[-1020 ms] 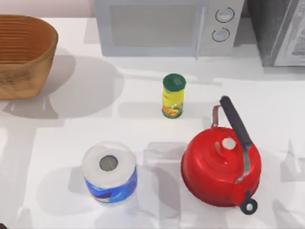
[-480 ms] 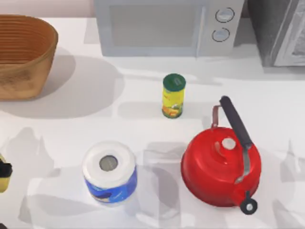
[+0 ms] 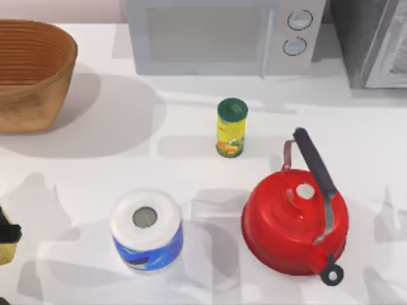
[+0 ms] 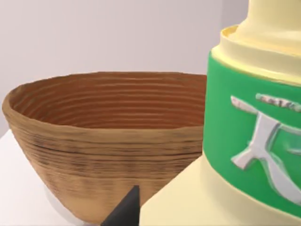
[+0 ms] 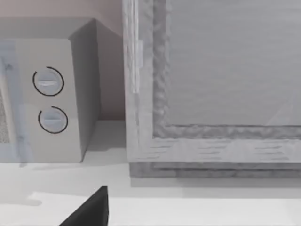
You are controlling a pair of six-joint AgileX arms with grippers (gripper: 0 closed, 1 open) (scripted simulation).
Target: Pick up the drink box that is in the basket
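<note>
Looking through the left wrist view, you see the drink box (image 4: 221, 188) close against the camera: a pale yellow carton with a bright green band that carries a raised silvery-white character, too cropped to read, and a stepped pale neck rising above it. A dark fingertip of the left end effector (image 4: 123, 210) juts in at the carton's base; the box sits in that end effector's hold, outside the basket (image 4: 94, 155). From above, you find the same pair at the far left edge of the counter (image 3: 191, 171), a sliver of yellow carton (image 3: 5, 251) crossed by the black end effector (image 3: 7, 234), well in front of the basket (image 3: 28, 76). The basket is brown woven wicker, round, with fine horizontal ribs inside and out, and it stands at the counter's back left corner.

Further out you have a paper roll (image 3: 146, 229) with a blue printed wrapper, a small yellow-green cylinder (image 3: 231, 128) with a dark green lid and an unreadable label, and a glossy red kettle (image 3: 296, 219) with a dark handle. A grey microwave (image 3: 226, 35) with two round dials stands at the back.

In the right wrist view, a dark fingertip of the right end effector (image 5: 89, 212) shows before the microwave (image 5: 47, 94); you cannot tell how its jaws stand
</note>
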